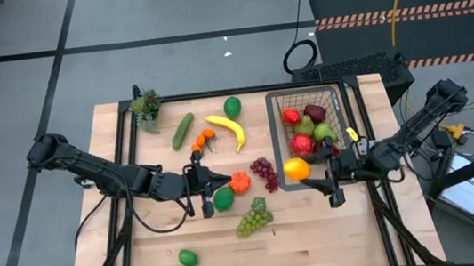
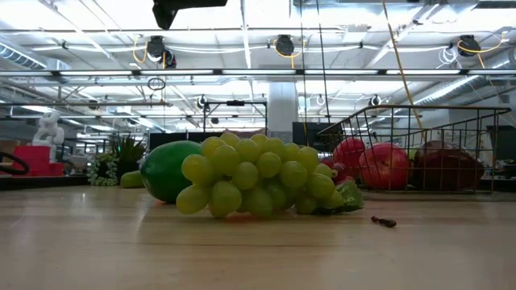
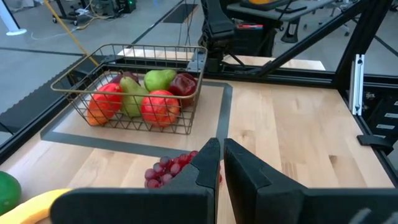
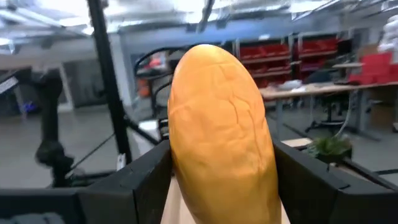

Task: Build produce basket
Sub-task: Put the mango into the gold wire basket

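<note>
We see the right gripper (image 1: pixel 315 178) squeezing a mango (image 1: pixel 296 169) at the basket's (image 1: pixel 336 95) near corner, so the basket lies just beyond the mango. The left gripper (image 1: pixel 204 182), fingers together and empty, waits farther from the basket.

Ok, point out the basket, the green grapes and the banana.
basket (image 1: pixel 337 91): high view, far rim.
green grapes (image 1: pixel 253 217): high view, middle of the bunch.
banana (image 1: pixel 229 129): high view, middle of its curve.

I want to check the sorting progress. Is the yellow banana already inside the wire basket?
No. In the high view the banana lies on the bare table, left of the basket, between the cucumber and the purple grapes.
</note>
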